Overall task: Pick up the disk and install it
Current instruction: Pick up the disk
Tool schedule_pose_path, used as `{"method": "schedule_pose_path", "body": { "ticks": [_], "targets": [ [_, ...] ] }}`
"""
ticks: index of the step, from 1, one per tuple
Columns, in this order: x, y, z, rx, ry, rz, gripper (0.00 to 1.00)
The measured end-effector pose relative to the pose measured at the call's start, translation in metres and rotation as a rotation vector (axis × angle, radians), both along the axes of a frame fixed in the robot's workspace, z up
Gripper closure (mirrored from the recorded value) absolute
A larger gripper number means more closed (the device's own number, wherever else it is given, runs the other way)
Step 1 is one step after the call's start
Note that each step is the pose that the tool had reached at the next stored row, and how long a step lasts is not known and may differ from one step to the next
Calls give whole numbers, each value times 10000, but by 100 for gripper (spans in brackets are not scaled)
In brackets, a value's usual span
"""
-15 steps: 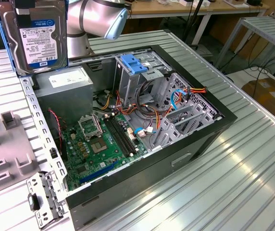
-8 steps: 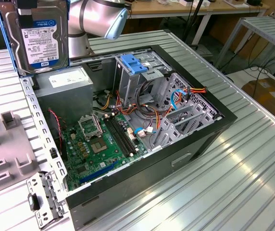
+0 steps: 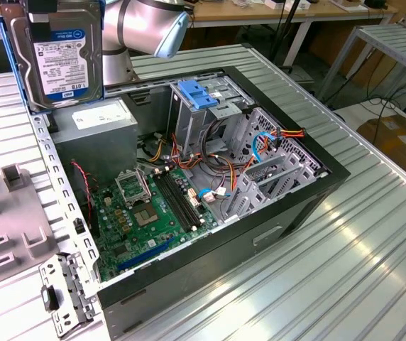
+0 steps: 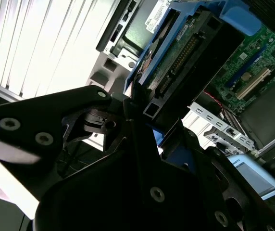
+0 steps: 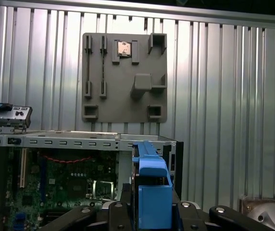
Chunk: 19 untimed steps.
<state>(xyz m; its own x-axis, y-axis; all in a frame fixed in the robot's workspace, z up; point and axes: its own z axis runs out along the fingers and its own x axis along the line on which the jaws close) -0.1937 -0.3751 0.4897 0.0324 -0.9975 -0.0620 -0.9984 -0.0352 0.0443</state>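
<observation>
We find the disk (image 3: 55, 53) high over the far corner of the case (image 3: 210, 266) at the exterior view's left; the motherboard (image 3: 153, 213) lies inside, the fixture plate (image 3: 8, 231) on the table (image 3: 345, 284) further left.

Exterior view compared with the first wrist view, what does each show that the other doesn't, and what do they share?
Exterior view: the disk, label facing out, held up beside the arm, plus the drive cage and coloured cables. First wrist view: the gripper clamped on the disk's blue frame, and a small square part on the grey plate. Shared: the open computer case, its green board, the disk.
</observation>
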Motion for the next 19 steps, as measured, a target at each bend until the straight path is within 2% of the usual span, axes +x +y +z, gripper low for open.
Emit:
{"method": "schedule_pose_path", "body": {
  "ticks": [19],
  "targets": [
    [39,-14,-7,-10,0,-1,63]
  ]
}}
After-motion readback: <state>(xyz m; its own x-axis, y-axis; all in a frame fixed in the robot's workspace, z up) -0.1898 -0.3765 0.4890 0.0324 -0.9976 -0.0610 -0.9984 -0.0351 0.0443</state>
